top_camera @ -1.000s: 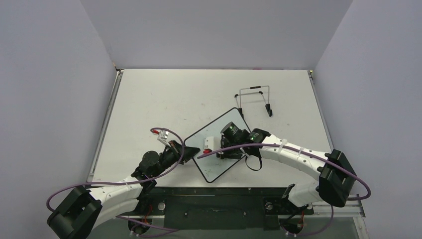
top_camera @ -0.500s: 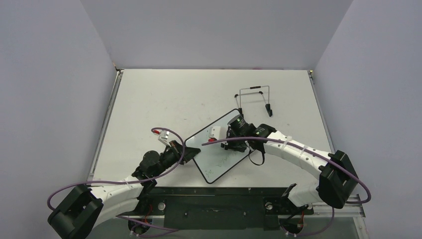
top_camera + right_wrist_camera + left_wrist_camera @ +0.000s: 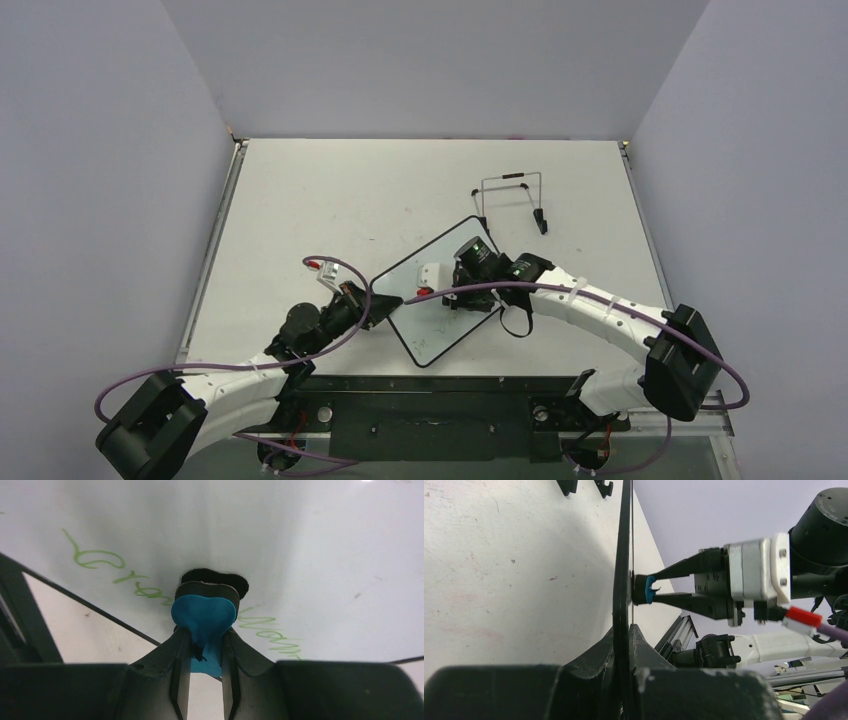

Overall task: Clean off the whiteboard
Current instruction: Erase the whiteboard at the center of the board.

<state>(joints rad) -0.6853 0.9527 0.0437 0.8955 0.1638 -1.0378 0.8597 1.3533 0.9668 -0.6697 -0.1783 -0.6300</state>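
White table (image 3: 330, 200), grey walls on three sides. Left gripper (image 3: 378, 303) is pressed shut on the board's left corner. Board (image 3: 437, 335) is set as a diamond mid-table, near the front edge. In the left wrist view it is seen edge-on; whether its far side rests on the table cannot be told. Eraser (image 3: 204, 611) is pinched by its blue back in the right gripper (image 3: 658, 586), with the black felt laid against the white face. Wire stand (image 3: 512, 195) is parked behind and to the right, apart from the board.

Risks, as judged:
- Only one corner is clamped, so eraser push could pivot or flex the board, or work it out of the left jaws.
- Sideways drag could twist the eraser loose.
- Too little pressure and strokes get skipped.
- Purple cable (image 3: 520, 287) is draped over the board and could snag.

Board look: thin black frame, rounded corners, glossy white face. Green writing (image 3: 95, 558) is seen on both sides of the eraser, so the job is judged unfinished.
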